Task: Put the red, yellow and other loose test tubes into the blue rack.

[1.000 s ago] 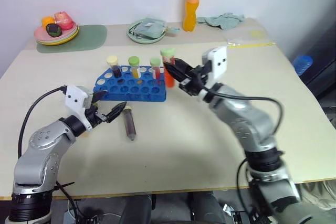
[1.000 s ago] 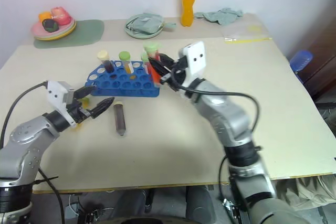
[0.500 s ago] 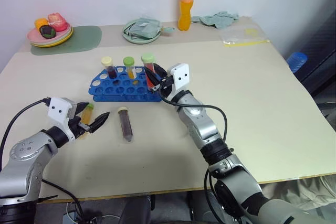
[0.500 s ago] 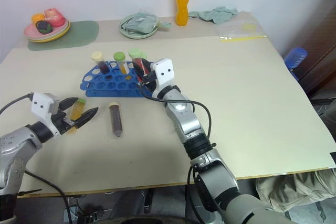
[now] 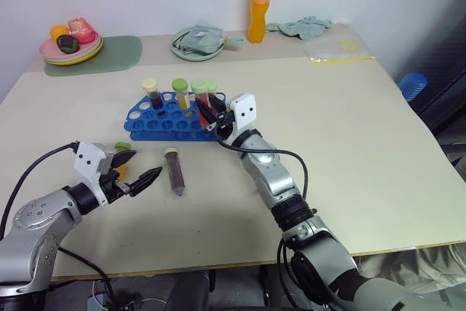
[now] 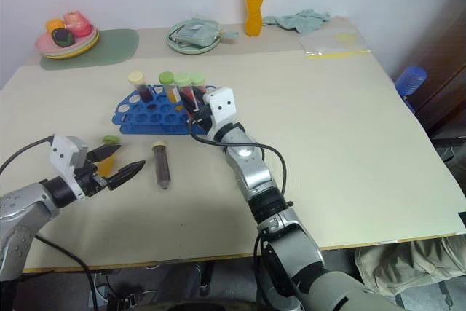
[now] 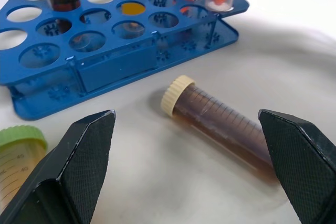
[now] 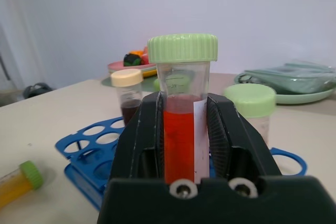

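A: Now, the right gripper (image 8: 181,156) — its fingers are clamped on a red tube (image 8: 180,135), green-capped, clear-walled, filled with red liquid to just under the neck. It stands upright at the right end of the blue rack (image 5: 156,125).

B: Seated in a hole?

A: Can't tell; the fingers hide its lower end. Beside it in the rack stand three more tubes: a cream-capped one with dark brown fill (image 5: 151,93) at the left, a green-capped one with yellow-orange fill (image 5: 180,94), and another green-capped one (image 5: 214,92) just right of the held tube.

B: And the left side?

A: The left gripper (image 5: 136,172) hovers low over the counter (image 5: 349,143), near-left of the rack, fingers spread wide with nothing between them. A dark brown tube (image 7: 220,127), cream cap, graduation marks on the wall, lies flat on the counter just near of the rack, cap toward the rack. It sits between the open fingers in the wrist view, not touched.

B: Any other loose one?

A: A yellow tube (image 5: 121,159) with a green cap, lying on the counter just behind the left fingers.
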